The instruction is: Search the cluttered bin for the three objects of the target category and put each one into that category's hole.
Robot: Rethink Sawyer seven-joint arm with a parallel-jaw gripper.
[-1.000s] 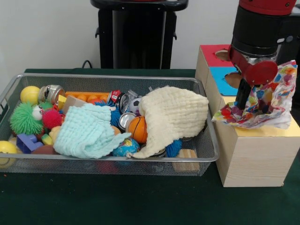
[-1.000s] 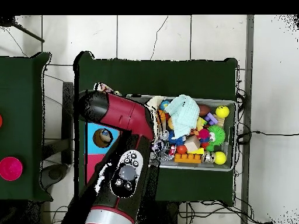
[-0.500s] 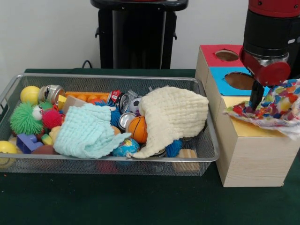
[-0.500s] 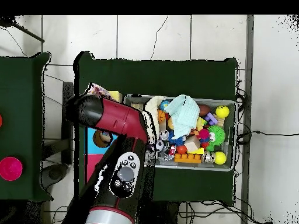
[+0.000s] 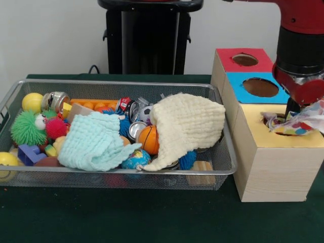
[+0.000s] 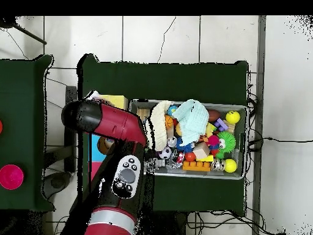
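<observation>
Over the yellow section of the wooden box [image 5: 268, 152], the gripper [image 5: 292, 108] sits low w/ the multicoloured cloth [image 5: 298, 121] bunched at the yellow hole, partly inside. Can't tell if the gripper is clamping it or released. In the wire bin [image 5: 223, 167] on the desk [image 5: 152, 217]: cream cloth [image 5: 187, 124] & mint cloth [image 5: 93, 142] atop toys.

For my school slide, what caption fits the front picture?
Robot arm lowers a colourful cloth into the yellow hole of the wooden box, beside a basket of toys.
</observation>
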